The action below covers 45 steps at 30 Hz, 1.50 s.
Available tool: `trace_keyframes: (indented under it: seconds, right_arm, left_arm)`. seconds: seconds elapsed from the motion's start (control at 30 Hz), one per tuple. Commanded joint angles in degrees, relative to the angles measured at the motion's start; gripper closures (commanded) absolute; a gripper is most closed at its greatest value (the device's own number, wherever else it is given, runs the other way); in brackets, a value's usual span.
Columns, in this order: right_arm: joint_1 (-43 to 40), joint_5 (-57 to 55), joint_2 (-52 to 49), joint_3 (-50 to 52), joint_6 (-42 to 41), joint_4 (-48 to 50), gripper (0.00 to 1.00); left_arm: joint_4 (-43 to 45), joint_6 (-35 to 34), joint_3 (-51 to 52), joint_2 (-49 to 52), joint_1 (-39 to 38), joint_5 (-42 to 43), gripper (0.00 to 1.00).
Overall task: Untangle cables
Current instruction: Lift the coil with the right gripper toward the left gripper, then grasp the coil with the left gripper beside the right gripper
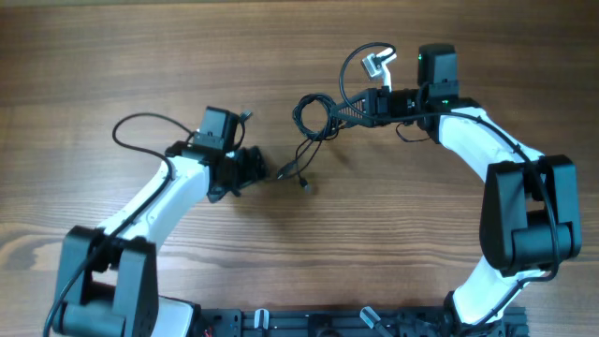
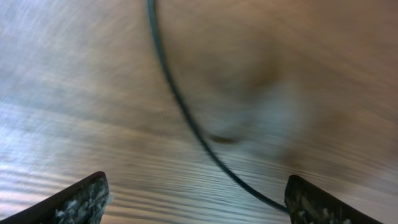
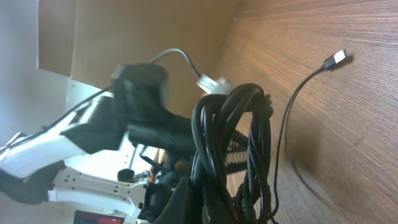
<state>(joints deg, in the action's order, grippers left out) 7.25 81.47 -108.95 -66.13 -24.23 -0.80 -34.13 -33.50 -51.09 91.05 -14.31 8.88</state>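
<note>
R gripper (image 1: 351,107) was shut on the cables (image 1: 314,117). The black bundle sat bunched right at its tips and lifted off the table (image 1: 140,56) in the R wrist view, w/ the fingers themselves hidden behind the loops. From that gripper a loose strand (image 1: 301,159) trailed away across the wood toward the L gripper (image 1: 257,170) and ended in a small plug (image 1: 306,185). A 2nd free end (image 1: 281,173) lay further from the R gripper, just short of the L one. The L gripper stood well apart from the R gripper, jaws spread wide w/ nothing in them. Its fingers (image 2: 81,199) straddled one thin black cord, prob. one of those loose strands, running across the wood btw them. That view was blurred, so whether the tips touched the table couldn't be told. Step in hand, as I judged it: L takes the coiled bundle from R, which then lets go. To do it well, L should come square onto the bundle so it sits mid-jaw, not at a fingertip edge, then close fully, since the cord is v. thin and would slip from a half grip. Grab the loops, not a loose strand, then draw them away from the R gripper slowly once it opens. R should hold firm until L has closed, else the loops just fall.
</note>
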Motion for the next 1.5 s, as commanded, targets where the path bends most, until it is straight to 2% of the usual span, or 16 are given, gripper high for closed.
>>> trace_keyframes:
  seconds: [0.0, 0.17, 0.3, 0.33, 0.37, 0.43, 0.67, 0.8, 0.93, 1.1, 1.13, 1.23, 1.27, 1.33, 1.37, 1.47]
  right_arm:
    - [0.1, -0.7, 2.0, 0.0, -0.2, -0.4, 0.96]
    - [0.4, -0.5, 2.0, 0.0, -1.9, -0.5, 0.96]
    - [2.6, -0.5, 2.0, 0.0, -3.4, -0.5, 0.96]
    - [3.4, -0.5, 2.0, 0.0, -3.4, -0.4, 0.96]
    - [4.3, -0.5, 2.0, 0.0, -3.4, -0.2, 0.96]
    - [5.3, -0.5, 2.0, 0.0, -4.7, 0.6, 0.96]
    - [7.5, 1.2, 2.0, 0.0, -14.8, 11.8, 0.96]
    - [9.0, 3.3, 2.0, 0.0, -21.0, 19.0, 0.96]
    - [10.7, 4.8, 2.0, 0.0, -22.4, 20.9, 0.96]
    - [11.5, 5.0, 2.0, 0.0, -22.4, 20.9, 0.96]
    - [11.5, 5.2, 2.0, 0.0, -22.4, 20.9, 0.96]
    - [11.5, 5.5, 2.0, 0.0, -22.3, 20.9, 0.96]
    - [11.5, 5.4, 2.0, 0.0, -21.4, 20.9, 0.95]
    - [11.5, 5.4, 2.0, 0.0, -19.8, 20.9, 0.95]
    - [11.5, 5.4, 2.0, 0.0, -19.2, 20.9, 0.95]
    - [11.5, 1.6, 1.9, 0.0, -17.1, 20.7, 0.88]
  left_arm:
    - [0.3, 3.3, -4.1, -7.1, 1.9, 4.6, 0.0]
    - [1.5, 3.1, -4.3, -14.0, 3.6, 5.8, 0.0]
    - [3.5, 3.1, -4.2, -13.6, 3.5, 13.3, 0.0]
    - [4.0, 3.1, -4.2, -13.2, 3.5, 15.3, 0.01]
    - [4.6, 3.1, -4.2, -12.4, 3.5, 16.8, 0.07]
    - [4.6, 3.1, -4.2, -11.4, 3.6, 16.8, 0.14]
    - [5.4, 3.1, -4.2, -9.8, 2.6, 17.3, 0.11]
    - [6.6, 3.1, -4.2, -8.7, 1.7, 17.0, 0.13]
    - [8.3, 3.1, -4.2, -6.9, 1.7, 16.4, 0.16]
    - [9.3, 3.1, -4.2, -6.6, 1.7, 10.5, 0.22]
    - [9.3, 3.1, -4.2, -6.6, 1.7, 9.5, 0.25]
    - [9.3, 3.1, -4.2, -6.6, 1.7, 7.7, 0.49]
    - [9.3, 3.1, -4.2, -6.6, 1.8, 3.0, 0.69]
    - [9.4, 3.1, -4.2, -6.6, 2.3, 0.3, 0.89]
    - [9.5, 3.1, -4.2, -6.6, 2.7, 0.2, 0.94]
    - [9.2, 3.1, -4.2, -6.6, 4.4, 0.2, 0.96]
